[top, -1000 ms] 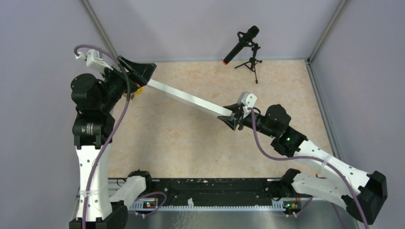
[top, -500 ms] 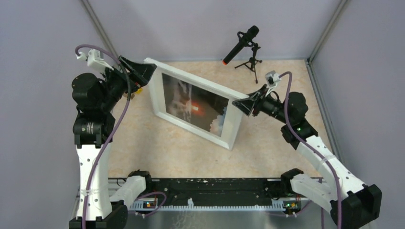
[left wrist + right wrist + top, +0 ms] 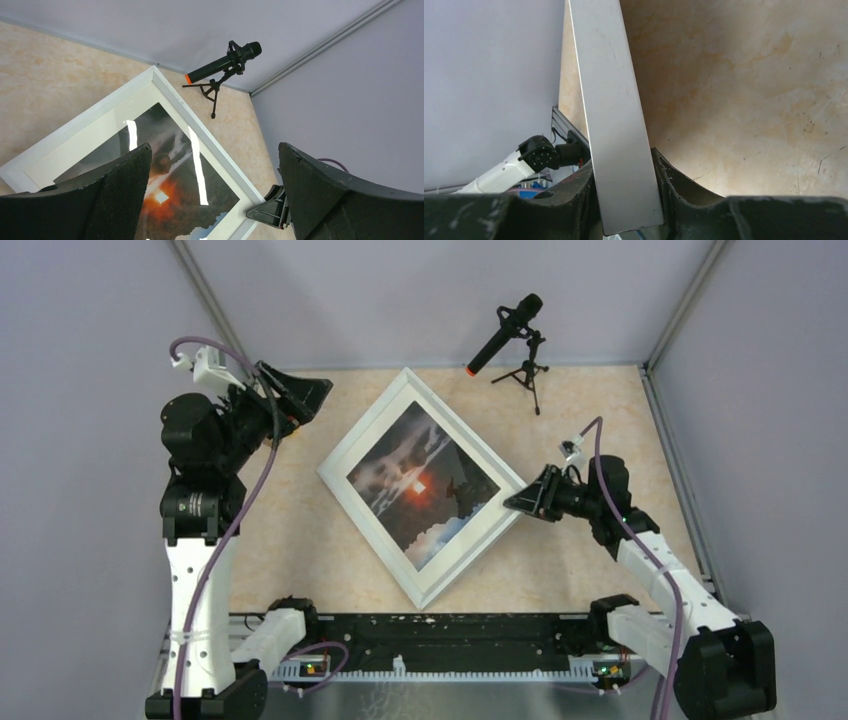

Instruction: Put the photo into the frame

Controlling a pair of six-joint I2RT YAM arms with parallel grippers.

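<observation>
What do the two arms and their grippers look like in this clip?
The left arm and right arm share white links, black joints and a purple cable running to the wrist. The left gripper and right gripper have black wedge-shaped fingers.

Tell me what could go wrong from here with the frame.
Only the right end effector grips the frame, at one corner. The left end effector is open and off it, so the frame may pivot or slip. Its far corner lies fairly near the microphone stand, so a swing might knock that over.
</observation>
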